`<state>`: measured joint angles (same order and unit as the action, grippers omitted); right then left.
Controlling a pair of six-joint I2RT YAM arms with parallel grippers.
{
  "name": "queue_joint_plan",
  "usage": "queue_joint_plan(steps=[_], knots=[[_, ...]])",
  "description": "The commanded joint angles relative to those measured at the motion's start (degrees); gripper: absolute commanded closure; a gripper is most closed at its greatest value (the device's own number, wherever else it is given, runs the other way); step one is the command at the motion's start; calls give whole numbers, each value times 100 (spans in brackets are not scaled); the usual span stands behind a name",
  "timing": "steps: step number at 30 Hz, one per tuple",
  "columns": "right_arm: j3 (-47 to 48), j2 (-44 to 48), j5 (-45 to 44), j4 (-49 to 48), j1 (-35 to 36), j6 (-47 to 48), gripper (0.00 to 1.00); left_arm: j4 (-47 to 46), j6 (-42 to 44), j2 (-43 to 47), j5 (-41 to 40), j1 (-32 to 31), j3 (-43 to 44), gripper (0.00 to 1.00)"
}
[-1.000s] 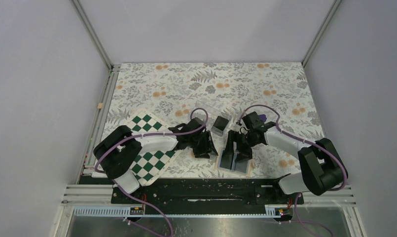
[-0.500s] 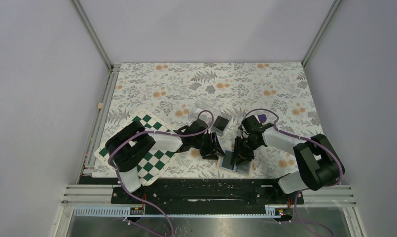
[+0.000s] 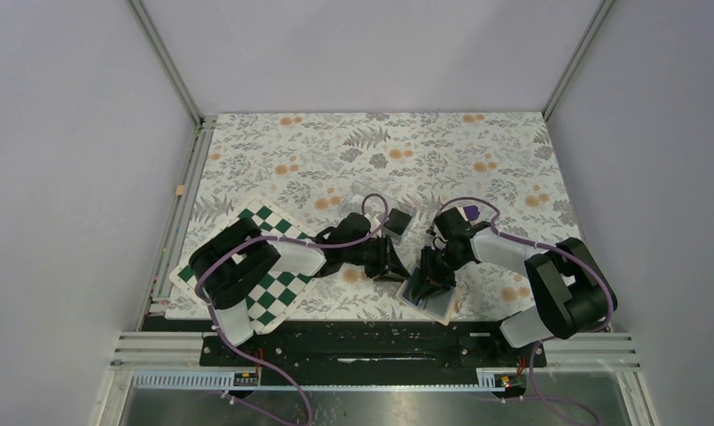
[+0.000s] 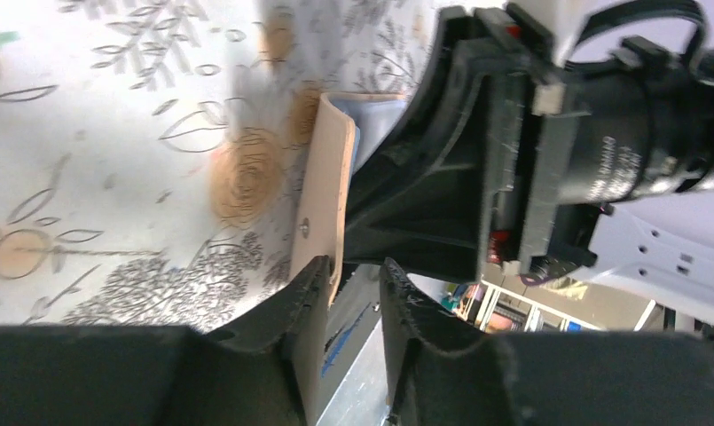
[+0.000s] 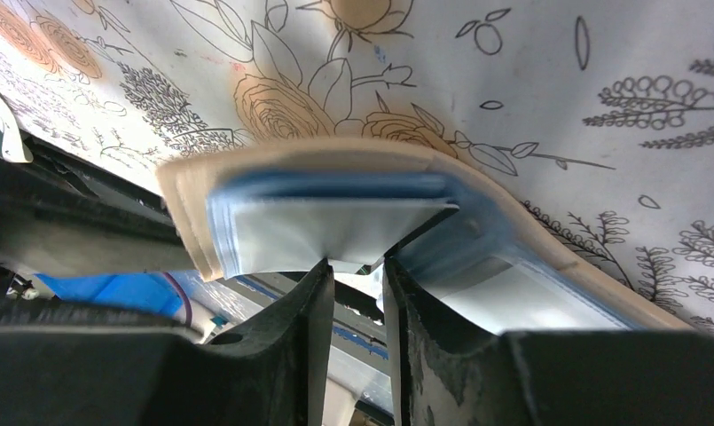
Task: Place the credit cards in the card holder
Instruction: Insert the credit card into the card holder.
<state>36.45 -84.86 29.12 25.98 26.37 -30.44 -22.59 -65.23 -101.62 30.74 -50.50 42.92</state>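
Left wrist, left gripper (image 4: 353, 277): showing black fingers narrowly apart at bottom centre; impossible to tell whether gripping anything.
Left wrist, flat tan folding wallet with light blue lining (image 4: 323, 186): running its tan edge down mid-frame to the left-hand finger.
Right wrist, right gripper (image 5: 355, 273): pinching the wallet's light blue lining at bottom centre.
Top view, wallet: lying at lower centre, beneath the right gripper.
Top view, dark grey rectangular card (image 3: 397, 222): sitting in a clear plastic box (image 3: 364, 193), just above both grippers.
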Motion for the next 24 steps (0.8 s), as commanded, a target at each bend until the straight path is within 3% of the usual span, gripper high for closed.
queue_joint_plan(steps=[1, 5, 10, 13, 17, 19, 24], knots=[[46, 25, -125, -230, 59, 53, 66, -1230, -197, 241, 631, -155, 38, 69], [79, -31, -84, -239, 61, 73, 66, -740, 84, 288, 643, -192, 185, 62], [100, -55, -61, -245, 61, 83, 65, 1293, 1049, 271, -74, -352, 800, 64], [101, -33, -52, -251, 61, 82, 65, 1862, 1305, 217, -368, -404, 979, 71], [132, 45, 20, -255, 60, 97, 64, 1689, 1312, 172, -273, -399, 973, 90], [151, 117, 88, -280, 58, 108, 63, 1641, 1316, 138, -235, -399, 994, 92], [187, 190, 160, -270, 57, 151, 62, 1718, 1426, 48, -207, -408, 1097, 76]])
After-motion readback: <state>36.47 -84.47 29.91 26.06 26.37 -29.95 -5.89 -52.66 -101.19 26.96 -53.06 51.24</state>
